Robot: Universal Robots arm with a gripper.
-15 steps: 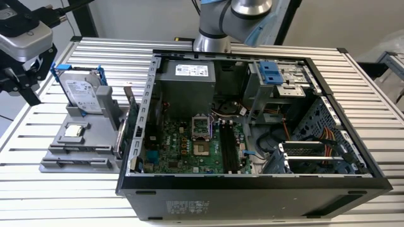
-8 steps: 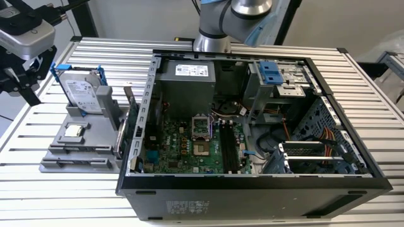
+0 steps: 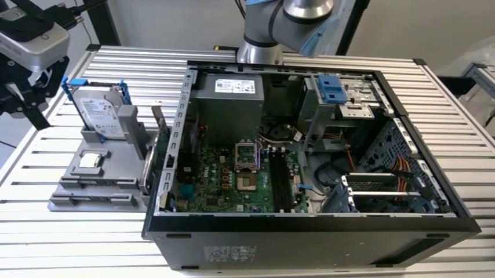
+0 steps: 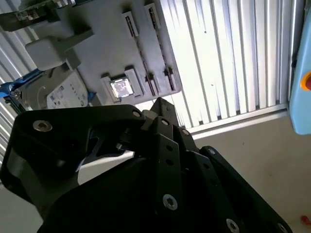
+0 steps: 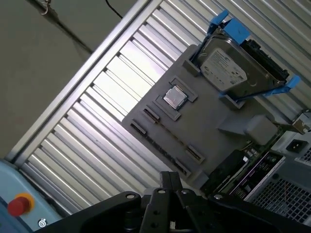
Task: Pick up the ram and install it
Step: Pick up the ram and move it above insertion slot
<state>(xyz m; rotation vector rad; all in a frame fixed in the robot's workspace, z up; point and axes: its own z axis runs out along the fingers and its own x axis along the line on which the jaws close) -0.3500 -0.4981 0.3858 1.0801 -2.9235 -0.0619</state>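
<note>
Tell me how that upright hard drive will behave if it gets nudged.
Likely rigid and heavy for its size: the hard drive looks metal-cased. It stands on edge in the grey holder, tall above its cradle, so a sideways push might tip it rather than slide it.

Bright, even light; glare on table slats [image 5: 121, 82].

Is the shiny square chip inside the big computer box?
No, the small square silver chip lies on the grey plastic tray beside the open black computer case.

Your gripper [image 3: 27, 104] is cut off by the exterior view's left edge; the arm [image 3: 267, 29] is cropped at the top.
</note>
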